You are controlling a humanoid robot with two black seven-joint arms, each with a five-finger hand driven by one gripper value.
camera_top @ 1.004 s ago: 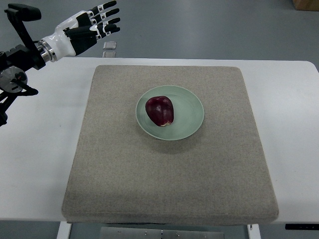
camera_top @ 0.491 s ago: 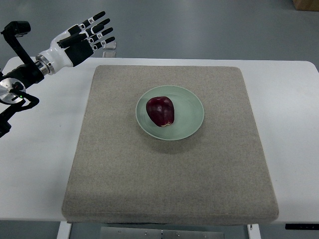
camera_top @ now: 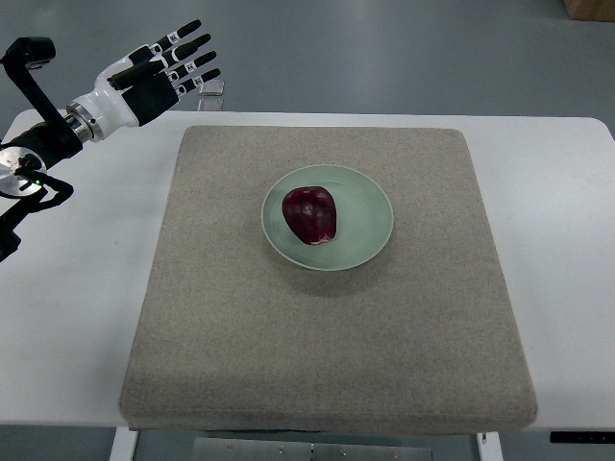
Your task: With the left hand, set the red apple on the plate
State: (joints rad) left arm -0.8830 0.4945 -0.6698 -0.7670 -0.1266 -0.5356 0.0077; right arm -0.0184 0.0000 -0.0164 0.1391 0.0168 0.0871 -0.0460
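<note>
Well, I am seeing the red apple lying on the green plate, left of its middle and inside the rim, so I am judging the placing done. The plate is sitting near the centre of the grey mat, and the mat is lying on the white table. What I am worrying about is slight: the apple is resting on a rounded side, and any jolt to the table could be setting it rolling toward the rim at about nine o'clock. A careless sweep of the arm back over the mat would be the likeliest cause. The left hand is hanging well apart from the apple, up at about ten o'clock from it, past the far left corner of the mat, with its fingers spread and gripping nothing. I am not finding the right arm anywhere in view.
</note>
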